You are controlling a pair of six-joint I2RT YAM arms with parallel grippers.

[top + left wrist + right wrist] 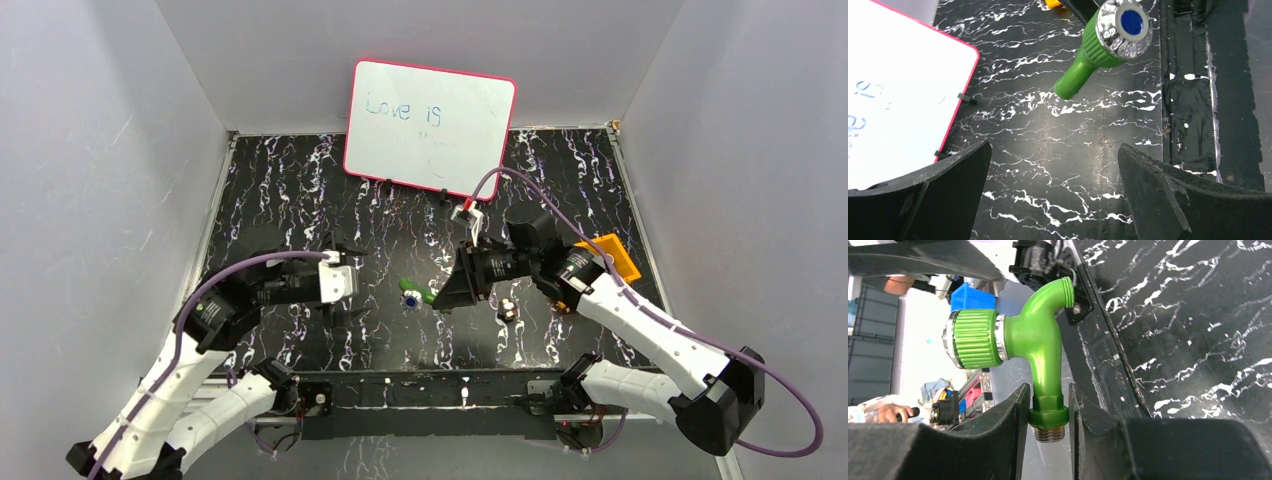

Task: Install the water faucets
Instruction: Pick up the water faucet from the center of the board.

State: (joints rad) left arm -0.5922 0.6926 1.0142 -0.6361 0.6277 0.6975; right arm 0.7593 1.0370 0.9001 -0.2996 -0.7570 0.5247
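Item: water faucet [1035, 340], one piece. I found it clamped in the right tool [1048, 405], whose jaws were closed on the collar just above the brass-coloured threaded end. In the top view it sat at centre frame, off the tip of that tool. I could tell that it cleared the counter [290, 190].

Handling, by my estimate: light, stiff, hard plastic. The glossy body would likely slip or twist under a sideways load. The collar looked the soundest hold. I would avoid the ribbed knob, which probably turns, and keep the thread bare for fitting.

Left tool [1054, 155]: jaws wide apart, holding nothing, at left of centre in the top view and facing the knob.

Surface: black counter with white marbling, glossy and flat.

Also present: whiteboard [430, 125] with a red rim and faint writing, upper centre; orange tray [615, 255], right of centre behind the right arm; a small metal piece [508, 312] lying below the right tool.

Room: plain grey walls on three sides.
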